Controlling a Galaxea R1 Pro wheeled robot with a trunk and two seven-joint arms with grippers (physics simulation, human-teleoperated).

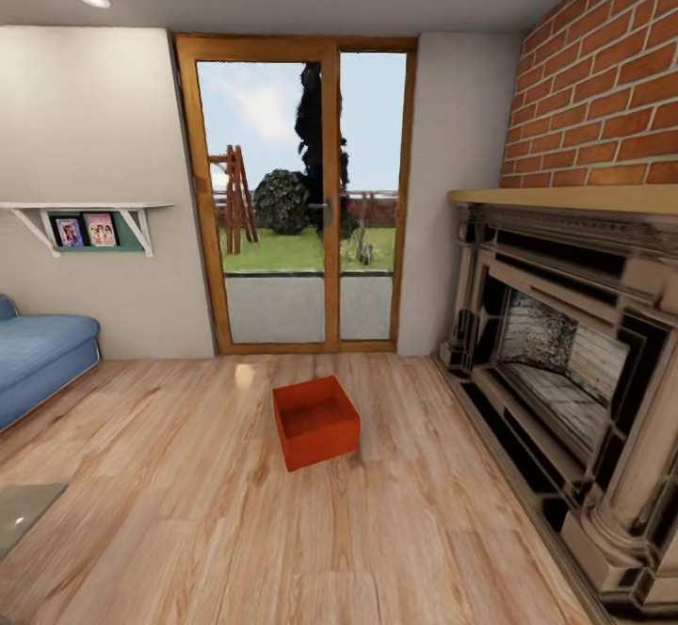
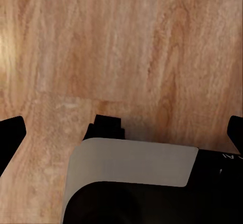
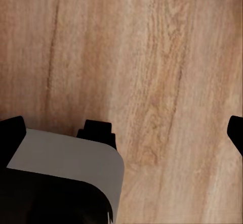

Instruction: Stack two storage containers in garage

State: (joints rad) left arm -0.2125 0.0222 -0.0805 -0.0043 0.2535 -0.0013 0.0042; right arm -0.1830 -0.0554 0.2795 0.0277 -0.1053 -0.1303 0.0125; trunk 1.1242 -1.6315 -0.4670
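Note:
One red-orange storage container (image 1: 316, 421) sits lidless and empty on the light wood plank floor (image 1: 188, 493) of the living room, a little ahead of me and in front of the glass door. In the left wrist view, my left gripper (image 2: 123, 132) hangs open over bare planks, its black fingertips (image 2: 10, 133) wide apart at the frame's sides. My right gripper (image 3: 123, 133) is likewise open above the wood floor, with nothing between its fingertips (image 3: 236, 132).
A wood-framed glass door (image 1: 301, 201) stands in the far wall. The brick fireplace (image 1: 574, 371) lines the right side. A blue sofa (image 1: 38, 352) and a glass table corner (image 1: 24, 507) are at the left. Part of my grey-and-black body (image 2: 136, 183) lies below each wrist.

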